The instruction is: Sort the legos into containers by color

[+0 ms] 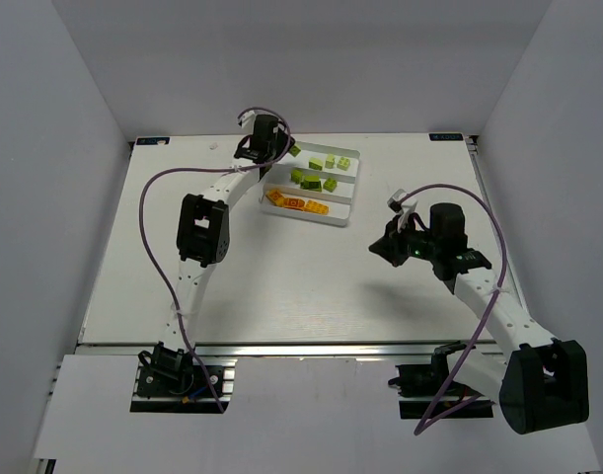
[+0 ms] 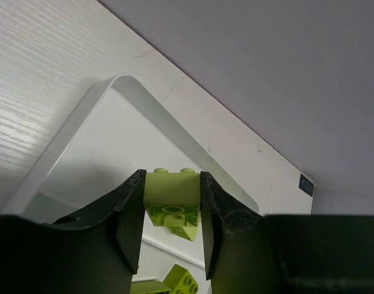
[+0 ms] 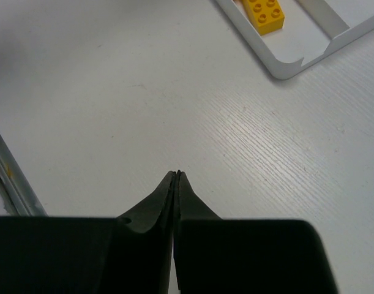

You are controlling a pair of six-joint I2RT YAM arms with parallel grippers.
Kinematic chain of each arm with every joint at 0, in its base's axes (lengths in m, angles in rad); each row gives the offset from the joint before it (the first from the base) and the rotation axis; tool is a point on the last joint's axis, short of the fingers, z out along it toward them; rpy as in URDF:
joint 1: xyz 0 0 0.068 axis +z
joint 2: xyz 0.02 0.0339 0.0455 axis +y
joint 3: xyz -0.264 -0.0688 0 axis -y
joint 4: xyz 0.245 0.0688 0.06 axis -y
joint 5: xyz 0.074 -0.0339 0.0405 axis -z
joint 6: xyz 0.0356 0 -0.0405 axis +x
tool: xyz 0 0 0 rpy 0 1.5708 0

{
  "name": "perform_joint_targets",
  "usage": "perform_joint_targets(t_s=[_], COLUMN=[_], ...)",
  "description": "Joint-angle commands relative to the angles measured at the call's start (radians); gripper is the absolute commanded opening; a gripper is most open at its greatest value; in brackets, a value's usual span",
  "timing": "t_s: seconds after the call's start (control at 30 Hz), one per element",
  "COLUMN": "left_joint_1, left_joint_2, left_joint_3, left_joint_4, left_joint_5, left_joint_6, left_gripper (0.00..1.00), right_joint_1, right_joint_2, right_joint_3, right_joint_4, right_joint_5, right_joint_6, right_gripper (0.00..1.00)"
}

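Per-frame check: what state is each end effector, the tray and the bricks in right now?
Left end effector: shut on a green brick, held above the tray.
Right end effector: shut, empty, above the table.
Tray: flat on the table, bricks in all three slots.
Orange bricks: lying in the near slot.
Other green bricks: lying in the middle and far slots.

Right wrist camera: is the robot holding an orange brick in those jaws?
No. The right jaws are pressed shut on each other with nothing between them, and the orange brick lies apart in the tray.
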Motion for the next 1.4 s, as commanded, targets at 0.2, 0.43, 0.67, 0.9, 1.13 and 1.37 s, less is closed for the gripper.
perform_joint_targets(t_s=[0.2,0.43,0.67,0.9,1.13,1.37], left_joint_1=[0.015,0.035,0.068,0.068,0.056,0.056], left_joint_2=[-0.01,-0.089,-0.528,-1.163,-1.616,-1.814], left_joint_3=[0.043,0.023,-0.443,-1.083,-1.375,-1.466], left_joint_4=[0.091,0.166,0.299,0.22,-0.008,-0.098], left_joint_5=[0.069,0.141,0.425,0.447,0.342,0.354], left_joint_6=[-0.054,-0.024,0.143,0.347,0.426,0.441], left_gripper=[0.71,0.9,0.98,0.98,0.98,0.98], right_joint_1=[-0.002,-0.001,-0.005,-0.008,-0.008,-0.01], right_joint_2=[0.009,0.022,0.019,0.052,0.058,0.046], right_joint_3=[0.016,0.065,0.157,0.303,0.356,0.334], right_joint_4=[0.043,-0.003,-0.092,-0.258,-0.272,-0.255], right_joint_5=[-0.012,-0.062,-0.009,0.14,0.381,0.488], right_joint_6=[-0.006,-0.026,0.022,0.114,0.158,0.149], right_gripper=[0.43,0.87,0.89,0.89,0.89,0.89])
